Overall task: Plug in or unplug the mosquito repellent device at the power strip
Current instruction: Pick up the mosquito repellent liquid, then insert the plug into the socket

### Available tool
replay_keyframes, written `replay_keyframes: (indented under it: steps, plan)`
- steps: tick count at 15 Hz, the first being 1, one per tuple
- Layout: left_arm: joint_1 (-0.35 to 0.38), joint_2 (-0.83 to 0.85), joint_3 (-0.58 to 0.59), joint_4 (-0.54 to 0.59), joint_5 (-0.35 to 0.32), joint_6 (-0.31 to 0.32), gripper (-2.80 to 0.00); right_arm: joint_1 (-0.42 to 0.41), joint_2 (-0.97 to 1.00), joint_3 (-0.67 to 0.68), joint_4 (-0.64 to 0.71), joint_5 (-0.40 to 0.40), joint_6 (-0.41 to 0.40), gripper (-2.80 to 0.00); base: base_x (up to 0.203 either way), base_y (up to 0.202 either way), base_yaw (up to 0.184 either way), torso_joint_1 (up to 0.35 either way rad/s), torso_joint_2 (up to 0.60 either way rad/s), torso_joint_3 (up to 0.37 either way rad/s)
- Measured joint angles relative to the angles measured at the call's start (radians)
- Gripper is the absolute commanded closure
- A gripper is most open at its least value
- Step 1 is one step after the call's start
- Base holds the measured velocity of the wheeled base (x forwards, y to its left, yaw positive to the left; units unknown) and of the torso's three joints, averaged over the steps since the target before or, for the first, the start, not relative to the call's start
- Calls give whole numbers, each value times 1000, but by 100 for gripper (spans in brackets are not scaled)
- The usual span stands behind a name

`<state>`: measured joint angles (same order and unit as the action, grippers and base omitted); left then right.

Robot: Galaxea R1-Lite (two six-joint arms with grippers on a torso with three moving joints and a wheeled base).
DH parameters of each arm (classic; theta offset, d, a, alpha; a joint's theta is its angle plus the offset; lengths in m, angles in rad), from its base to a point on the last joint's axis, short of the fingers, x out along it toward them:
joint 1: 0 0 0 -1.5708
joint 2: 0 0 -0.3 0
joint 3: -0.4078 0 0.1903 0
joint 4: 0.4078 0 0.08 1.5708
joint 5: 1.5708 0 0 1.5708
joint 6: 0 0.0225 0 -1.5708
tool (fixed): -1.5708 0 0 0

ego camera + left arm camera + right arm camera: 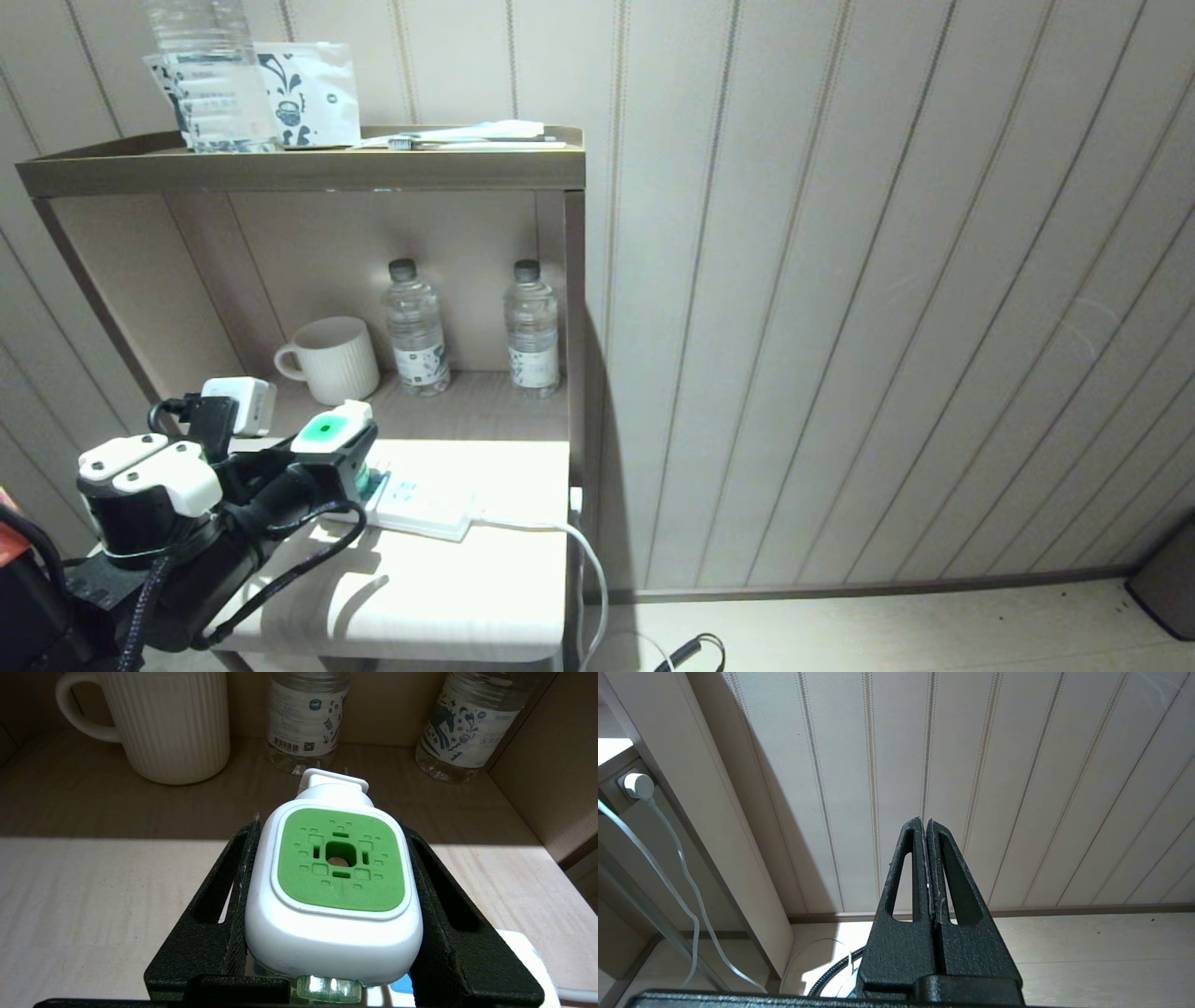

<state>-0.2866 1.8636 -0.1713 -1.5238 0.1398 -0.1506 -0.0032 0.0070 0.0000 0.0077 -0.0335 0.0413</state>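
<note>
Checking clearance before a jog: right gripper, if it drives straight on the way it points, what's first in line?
The panelled wall, probably low down near the skirting strip. Nothing shows between the right gripper and it, though depth is hard to judge.

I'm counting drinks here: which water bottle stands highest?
The big bottle on the shelf's top board, beside the printed packet; the other two bottles stand in the compartment below, by the mug.

Three water bottles [415,327], one mug [331,359], one mosquito repellent device [334,886]
</note>
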Motion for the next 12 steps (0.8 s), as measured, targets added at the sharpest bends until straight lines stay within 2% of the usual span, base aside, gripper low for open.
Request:
replay_keyframes:
  steps: [6,9,12]
  plan:
    - [-8,-83,0,27,3,6,0,0,0,0,0,0,0,0,0,0,0,0,0,0]
    - [-9,-221,-38,228,2,6,0,0,0,0,0,0,0,0,0,0,0,0,0,0]
    - [-10,-382,-134,541,7,20,0,0,0,0,0,0,0,0,0,0,0,0,0,0]
